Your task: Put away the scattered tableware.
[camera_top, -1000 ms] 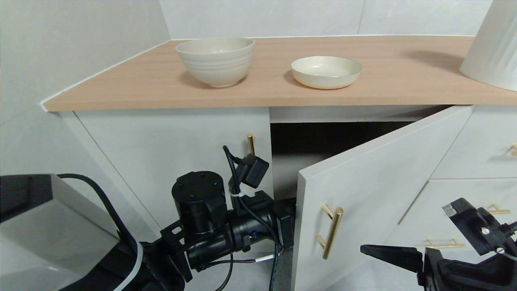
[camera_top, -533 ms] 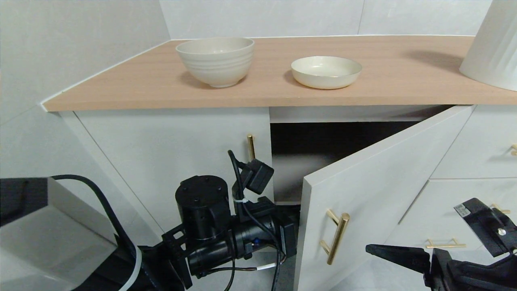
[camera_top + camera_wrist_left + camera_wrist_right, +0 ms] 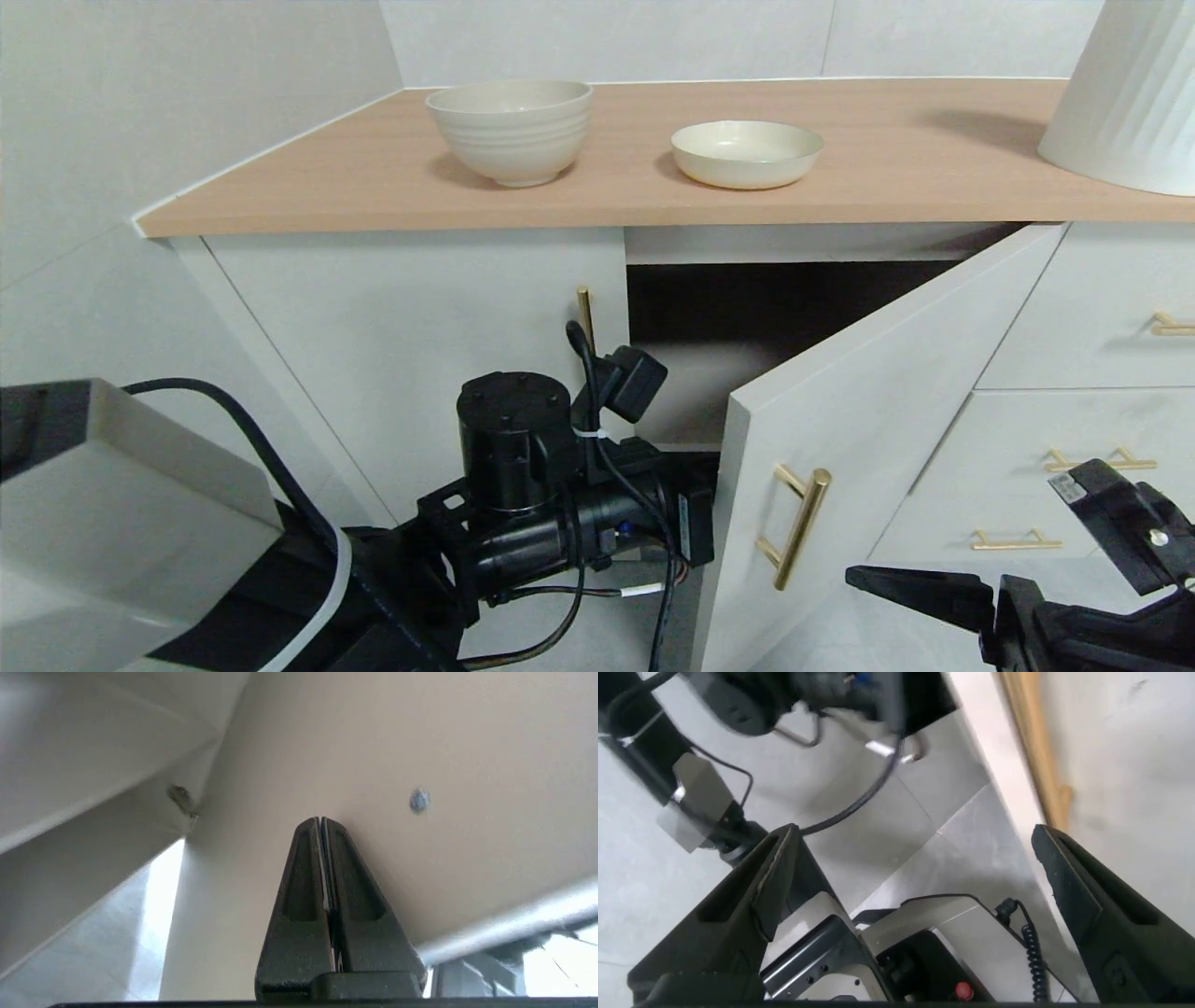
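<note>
Our left gripper [image 3: 320,821], closed tight, presses against the cabinet door [image 3: 868,392]; we should swing it wide steadily, keeping the right gripper [image 3: 913,831], spread apart, clear.

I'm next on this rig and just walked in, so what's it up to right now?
Nothing is put away yet: the deep ribbed cream bowl and the shallow cream dish sit apart on the wooden countertop. Below them the white cabinet door stands partly open. The left gripper, shut and empty, is at the door's free edge, apparently behind it. The right gripper hangs open, low in front of the door, holding nothing.
</note>
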